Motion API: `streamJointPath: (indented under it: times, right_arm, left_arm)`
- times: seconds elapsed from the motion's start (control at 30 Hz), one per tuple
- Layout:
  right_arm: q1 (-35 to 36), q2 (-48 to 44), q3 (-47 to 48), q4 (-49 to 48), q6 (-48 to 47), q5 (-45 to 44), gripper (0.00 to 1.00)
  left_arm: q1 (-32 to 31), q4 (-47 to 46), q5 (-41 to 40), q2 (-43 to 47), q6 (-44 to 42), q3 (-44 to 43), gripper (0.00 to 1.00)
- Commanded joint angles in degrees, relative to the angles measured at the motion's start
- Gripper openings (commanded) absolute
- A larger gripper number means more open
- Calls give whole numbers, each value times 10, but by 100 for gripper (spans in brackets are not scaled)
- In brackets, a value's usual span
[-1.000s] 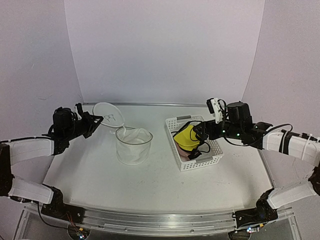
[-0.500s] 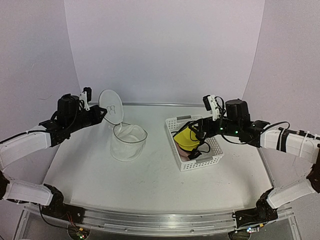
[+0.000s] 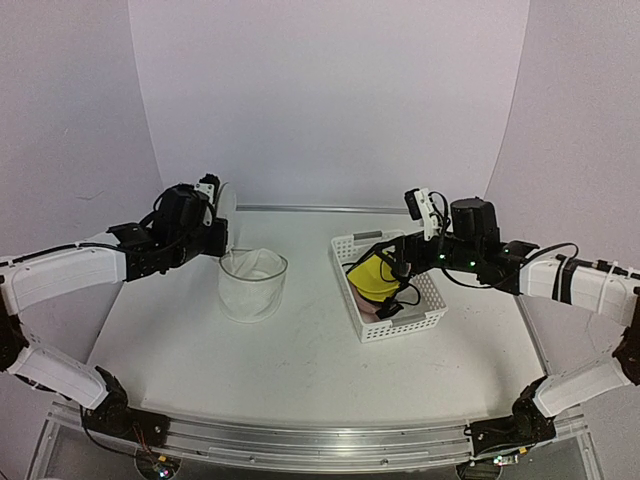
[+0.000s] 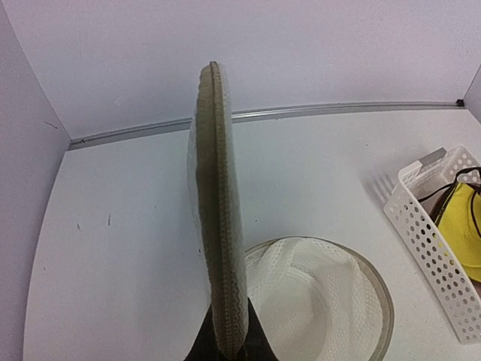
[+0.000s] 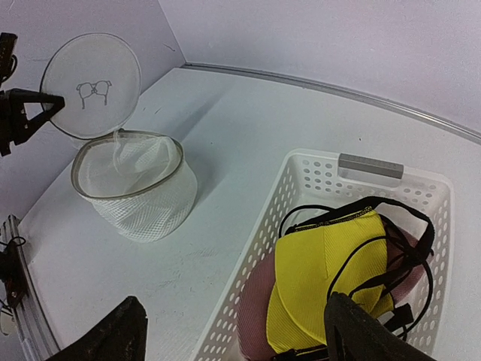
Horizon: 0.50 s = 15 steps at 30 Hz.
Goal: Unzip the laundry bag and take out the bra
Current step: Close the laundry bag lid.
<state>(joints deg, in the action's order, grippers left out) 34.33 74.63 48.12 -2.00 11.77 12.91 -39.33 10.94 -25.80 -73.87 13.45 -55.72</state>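
The laundry bag (image 3: 252,288) stands open on the table as a short white mesh cylinder, also seen in the right wrist view (image 5: 135,188). Its round lid (image 5: 92,84), marked with a small black drawing, is raised upright at the bag's back rim. My left gripper (image 4: 229,342) is shut on the lid's rim, which shows edge-on (image 4: 218,210). The yellow bra (image 5: 338,278) with black straps and a pinkish part lies in the white basket (image 5: 248,248). My right gripper (image 5: 234,301) hangs open just above the basket's left side, holding nothing.
The white lattice basket (image 3: 395,330) sits right of centre, with a grey tab on its far rim (image 5: 370,165). Walls close the table at the back and both sides. Bare tabletop lies between bag and basket.
My left gripper has mainly twisted, turning the lid from face-on to edge-on near the bag's back rim. The bag shifted slightly left. The right gripper barely moved.
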Motion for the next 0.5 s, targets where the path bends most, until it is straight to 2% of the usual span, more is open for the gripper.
streamJointPath:
  times: [0.0,0.27,0.47]
  right_arm:
    - [3,-1,17,-33,-9,6,82]
    - [3,4,15,-37,-10,7,83]
    - [3,7,15,-38,-15,2,83]
  left_arm:
    - [-42,18,-106,-22,-99,-43,0]
    - [-111,22,-164,-69,-247,-55,0]
    - [-159,41,-235,-130,-318,-73,0]
